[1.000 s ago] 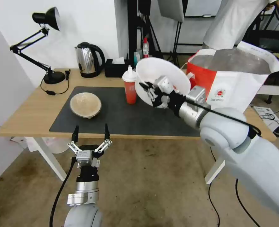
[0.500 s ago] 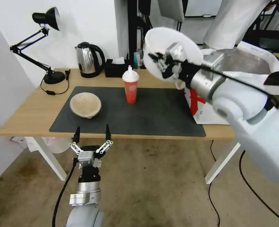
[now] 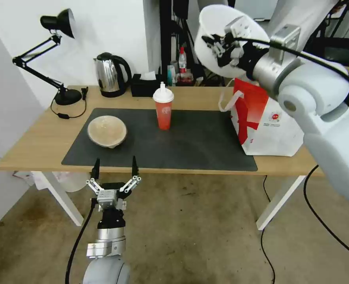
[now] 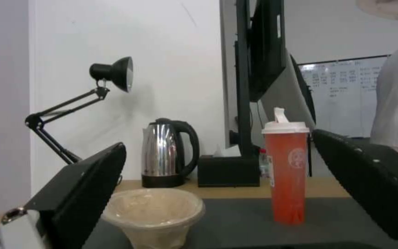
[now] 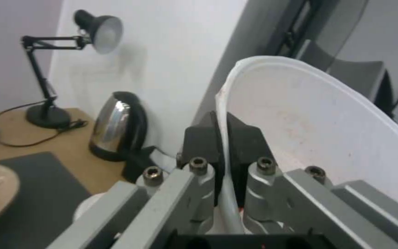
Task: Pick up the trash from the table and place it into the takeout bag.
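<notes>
Table point(image 3: 36, 138) carries mat point(image 3: 190, 146). On mat: pulp bowl point(image 3: 107, 130) left, cup point(image 3: 163, 109) centre. Takeout bag point(image 3: 267, 122) at mat's right end. Kettle point(image 3: 110, 75), tissue box point(image 3: 144, 86) behind mat; lamp point(image 3: 60, 59) far left.

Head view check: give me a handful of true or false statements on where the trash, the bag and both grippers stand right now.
1. The right gripper is shut on the white bowl's rim, held high in the air. True.
2. The red cup lies tipped over on the mat. False: it stands upright on the dark mat.
3. The left gripper holds the beige pulp bowl. False: it is open and empty, in front of the table's front edge; the bowl sits on the mat.
4. The takeout bag stands on the table's right end. True.
</notes>
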Controlling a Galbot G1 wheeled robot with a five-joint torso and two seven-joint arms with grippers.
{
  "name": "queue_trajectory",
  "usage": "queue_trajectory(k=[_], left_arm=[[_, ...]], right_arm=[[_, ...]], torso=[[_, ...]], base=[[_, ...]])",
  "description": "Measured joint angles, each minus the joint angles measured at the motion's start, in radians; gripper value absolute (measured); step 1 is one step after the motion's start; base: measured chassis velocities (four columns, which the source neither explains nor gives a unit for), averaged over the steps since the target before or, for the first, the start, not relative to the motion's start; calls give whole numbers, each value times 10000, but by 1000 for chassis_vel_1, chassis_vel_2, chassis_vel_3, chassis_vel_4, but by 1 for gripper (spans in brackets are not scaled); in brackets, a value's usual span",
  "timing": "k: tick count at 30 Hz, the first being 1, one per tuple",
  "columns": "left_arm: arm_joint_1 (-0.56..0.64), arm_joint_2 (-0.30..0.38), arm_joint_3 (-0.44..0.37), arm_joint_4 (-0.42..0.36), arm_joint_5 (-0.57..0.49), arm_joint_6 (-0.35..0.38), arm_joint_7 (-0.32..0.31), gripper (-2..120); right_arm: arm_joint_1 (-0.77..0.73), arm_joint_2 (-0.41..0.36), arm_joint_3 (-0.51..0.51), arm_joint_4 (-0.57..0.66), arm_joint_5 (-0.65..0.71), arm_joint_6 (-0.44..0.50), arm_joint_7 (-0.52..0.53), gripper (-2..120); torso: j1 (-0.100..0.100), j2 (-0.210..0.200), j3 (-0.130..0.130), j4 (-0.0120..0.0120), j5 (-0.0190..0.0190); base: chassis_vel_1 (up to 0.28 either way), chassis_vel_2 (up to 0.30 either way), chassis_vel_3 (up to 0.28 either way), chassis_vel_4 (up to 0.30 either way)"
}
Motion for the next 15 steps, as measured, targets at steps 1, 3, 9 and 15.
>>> queue_trajectory(k=[1,3,9,15], left_arm=[[0,11,-5,-2,-8,-1,-1,100],[1,26,-12,-2,-18,-2,-2,100],[-2,71,-33,2,-35,-8,-5,100],[-9,90,-33,38,-46,-9,-6,100]], right_arm=[[2,-37,70,-78,0,16,-23,0],[1,-90,160,-156,0,38,-59,0],[-198,-258,555,-416,-31,156,-123,0],[-717,-490,1033,-613,-205,371,-279,0]], torso=[[0,0,0,0,0],[0,0,0,-1,0],[0,0,0,0,0],[0,0,0,-1,0]], base=[[0,0,0,0],[0,0,0,0],[0,0,0,0],[0,0,0,0]])
